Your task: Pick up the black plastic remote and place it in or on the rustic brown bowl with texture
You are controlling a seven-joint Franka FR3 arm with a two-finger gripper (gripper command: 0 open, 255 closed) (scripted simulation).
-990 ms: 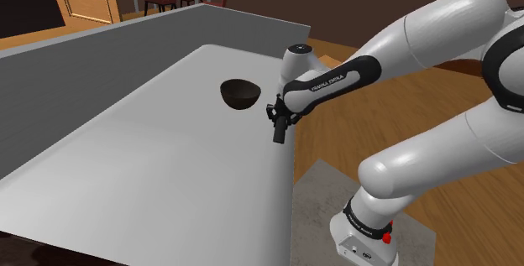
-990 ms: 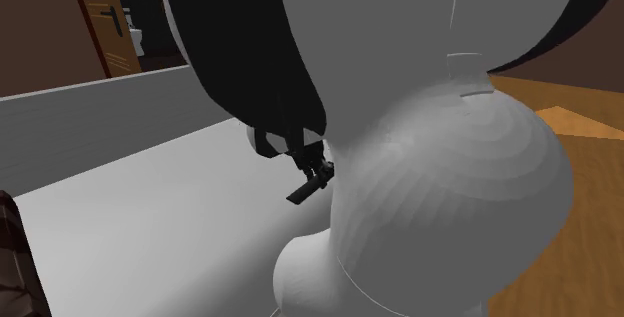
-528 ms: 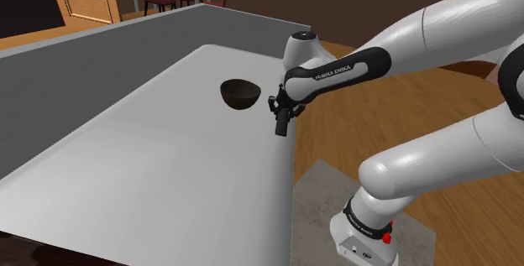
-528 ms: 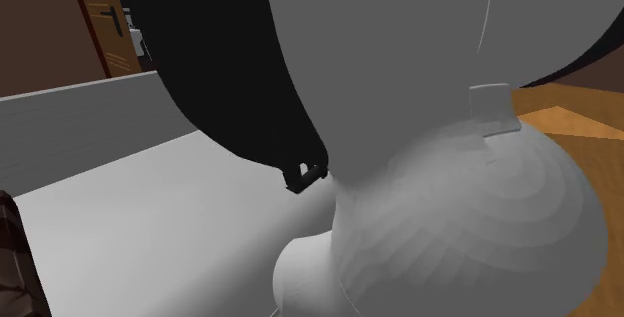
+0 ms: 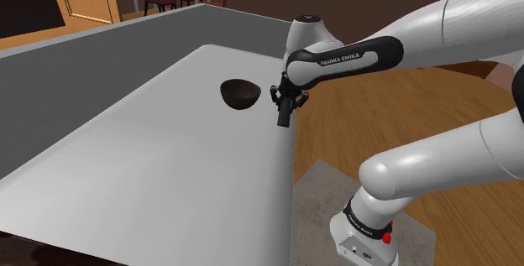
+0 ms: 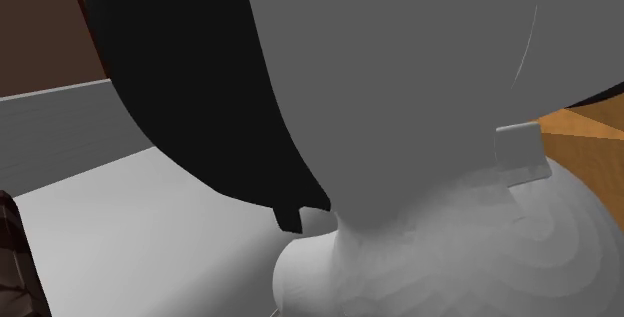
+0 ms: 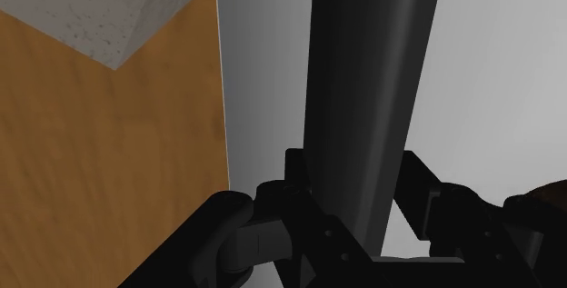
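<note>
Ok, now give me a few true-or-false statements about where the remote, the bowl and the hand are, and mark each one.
1. The hand is shut on the black remote. True.
2. The remote lies in the dark brown bowl. False: it hangs from the hand, near the table's edge, outside the bowl.
3. The bowl sits on the grey table. True.
4. In the shoulder view the hand is to the left of the bowl. False: it is to the bowl's right.
</note>
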